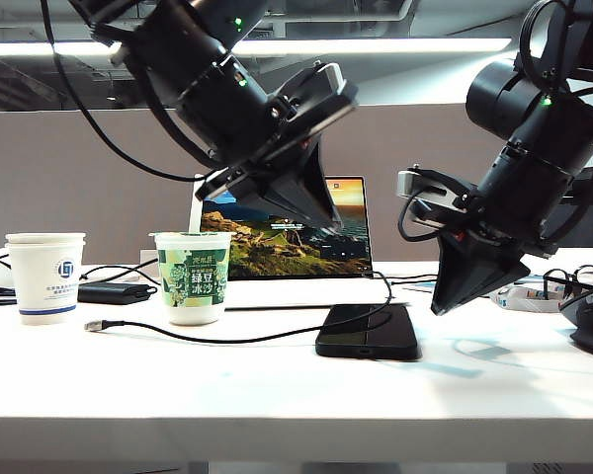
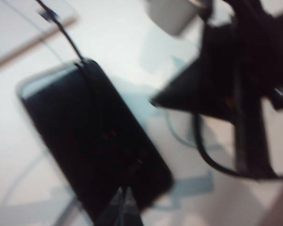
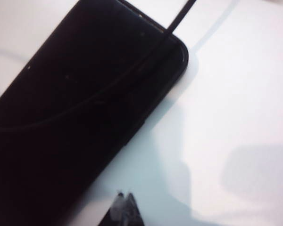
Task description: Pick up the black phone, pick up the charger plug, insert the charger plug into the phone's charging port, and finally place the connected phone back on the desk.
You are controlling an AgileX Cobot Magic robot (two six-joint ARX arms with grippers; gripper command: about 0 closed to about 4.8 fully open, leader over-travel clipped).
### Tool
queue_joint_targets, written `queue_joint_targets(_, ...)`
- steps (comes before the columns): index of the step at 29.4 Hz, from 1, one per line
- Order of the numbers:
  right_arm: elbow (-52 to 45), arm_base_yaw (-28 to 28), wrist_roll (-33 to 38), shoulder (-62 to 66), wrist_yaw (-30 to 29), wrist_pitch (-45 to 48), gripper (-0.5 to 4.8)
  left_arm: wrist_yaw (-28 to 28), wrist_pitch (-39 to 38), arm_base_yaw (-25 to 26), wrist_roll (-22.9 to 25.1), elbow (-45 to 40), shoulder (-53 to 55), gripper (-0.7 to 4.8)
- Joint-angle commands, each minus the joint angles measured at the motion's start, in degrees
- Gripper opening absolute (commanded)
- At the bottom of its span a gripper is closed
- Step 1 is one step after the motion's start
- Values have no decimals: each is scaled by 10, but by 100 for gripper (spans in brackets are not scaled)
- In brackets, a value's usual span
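Above the flat glossy black phone [image 1: 367, 331] lying untouched on the white desk [image 1: 277, 380], left gripper [image 1: 321, 219] and right gripper [image 1: 439, 310] hang closed and empty, so pickup comes first, needing jaws spread.

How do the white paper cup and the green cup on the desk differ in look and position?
The white paper cup is plain white with a small blue logo and a blue band near its base; the green cup carries a green printed wrap with white lettering. The white paper cup stands at the far left of the desk; the green cup stands nearer the middle, beside the laptop. A white laptop edge rises behind the green cup; none by the white one. Both stand upright.
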Motion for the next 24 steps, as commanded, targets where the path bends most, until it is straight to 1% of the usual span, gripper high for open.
queue_joint_targets(1, 2, 0, -1, -3, -2, -2, -1, 62, -50, -1, 0, 1, 3, 33)
queue_joint_targets(4, 2, 0, -1, -3, -2, -3, -1, 62, -77, -1, 0, 1, 14, 124)
queue_joint_targets(5, 2, 0, -1, -3, -2, -3, -1, 62, -84, -1, 0, 1, 18, 143)
queue_joint_targets(6, 2, 0, -1, -3, -2, -3, -1, 62, -89, -1, 0, 1, 23, 154)
queue_joint_targets(9, 2, 0, -1, -3, -2, -4, -1, 55, -99, 0, 0, 1, 39, 154)
queue_joint_targets(11, 2, 0, -1, -3, -3, -5, -1, 56, -100, 4, 0, 1, 49, 144)
queue_joint_targets(12, 2, 0, -1, -3, -3, -6, -1, 54, -101, 3, 0, 1, 55, 100)
queue_joint_targets(14, 2, 0, -1, -3, -3, -12, -1, 41, -105, 4, -5, 1, 62, -15)
queue_joint_targets(15, 2, 0, -1, -3, -3, -14, -1, 30, -110, 6, -10, 1, 64, -6)
queue_joint_targets(19, 2, 0, -1, -3, -1, -15, -1, -7, -113, 9, -9, 1, 64, -6)
queue_joint_targets(24, 3, 0, -1, -3, -1, 5, -1, -21, -103, 16, -9, 1, 70, -6)
